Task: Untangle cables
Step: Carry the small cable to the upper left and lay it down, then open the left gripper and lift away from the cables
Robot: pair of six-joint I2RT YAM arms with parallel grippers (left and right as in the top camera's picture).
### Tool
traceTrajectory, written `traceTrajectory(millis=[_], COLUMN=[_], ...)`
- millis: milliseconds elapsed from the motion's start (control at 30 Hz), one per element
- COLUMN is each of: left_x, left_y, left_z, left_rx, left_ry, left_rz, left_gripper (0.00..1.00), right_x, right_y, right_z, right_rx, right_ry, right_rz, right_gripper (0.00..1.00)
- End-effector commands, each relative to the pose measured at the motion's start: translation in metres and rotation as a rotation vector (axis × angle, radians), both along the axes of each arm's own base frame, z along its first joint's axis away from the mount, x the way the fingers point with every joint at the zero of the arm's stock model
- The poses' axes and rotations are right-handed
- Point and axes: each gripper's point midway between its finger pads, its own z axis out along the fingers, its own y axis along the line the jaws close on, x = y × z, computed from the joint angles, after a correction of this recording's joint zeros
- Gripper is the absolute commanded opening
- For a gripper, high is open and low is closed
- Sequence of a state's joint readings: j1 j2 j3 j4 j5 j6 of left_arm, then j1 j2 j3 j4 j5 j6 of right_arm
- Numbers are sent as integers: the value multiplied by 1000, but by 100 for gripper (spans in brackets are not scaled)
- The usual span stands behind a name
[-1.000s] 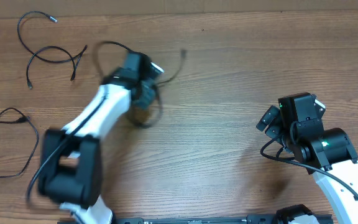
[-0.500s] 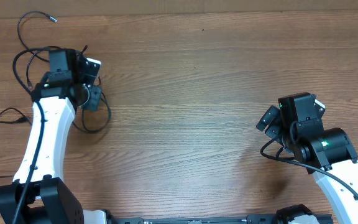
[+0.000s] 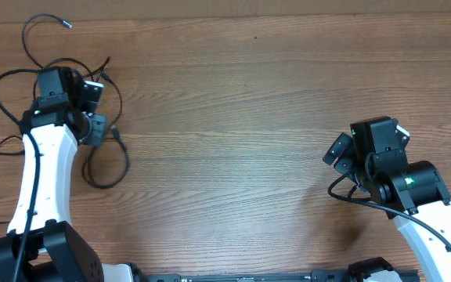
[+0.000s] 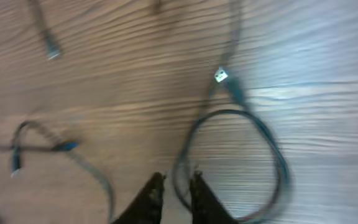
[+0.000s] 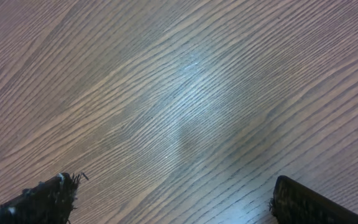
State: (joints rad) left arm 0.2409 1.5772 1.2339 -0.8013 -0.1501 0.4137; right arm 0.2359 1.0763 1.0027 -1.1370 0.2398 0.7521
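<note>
Several thin black cables lie at the table's far left. One cable (image 3: 106,182) forms a loop just below my left gripper (image 3: 99,135). In the left wrist view this loop (image 4: 272,162) lies on the wood ahead of the fingers, its silvery plug (image 4: 221,76) beyond it. My left gripper (image 4: 176,180) has its jaws a narrow gap apart, and the loop lies on the table below the tips. Other cables (image 3: 34,27) (image 3: 10,143) (image 4: 42,134) curl close by. My right gripper (image 3: 337,149) (image 5: 174,190) stands wide open over bare wood at the right, holding nothing.
The wooden table (image 3: 249,102) stretches between the two arms. The right arm's own thicker black cable (image 3: 347,192) hangs beside its wrist. The table's far edge (image 3: 288,14) runs along the top.
My left arm swung from the middle to the far left, dragging the looped cable with it. Its jaws have parted slightly. The right arm has not moved.
</note>
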Motion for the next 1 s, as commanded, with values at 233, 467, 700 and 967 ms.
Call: traceTrajectory(millis=[233,467,700,967], left_x=[3,1,-44,-112], left_y=[-1,-56,-78,-99], left_z=[-3,57,132,143], left_rx=[-208,-466,-445,-454], left_ry=[-97,-253,-454,-653], left_rz=[273,100,-2,21], left_gripper=[99,99,100,100], right_x=[3,3,3,3], right_y=[-1,-1,-1,-1], right_z=[5,5,5,5], right_rx=[3,3,3,3], right_ry=[-18,-18,-18,-18], right_rz=[-9,-9,-9,-9], right_gripper=[100,100,100,100])
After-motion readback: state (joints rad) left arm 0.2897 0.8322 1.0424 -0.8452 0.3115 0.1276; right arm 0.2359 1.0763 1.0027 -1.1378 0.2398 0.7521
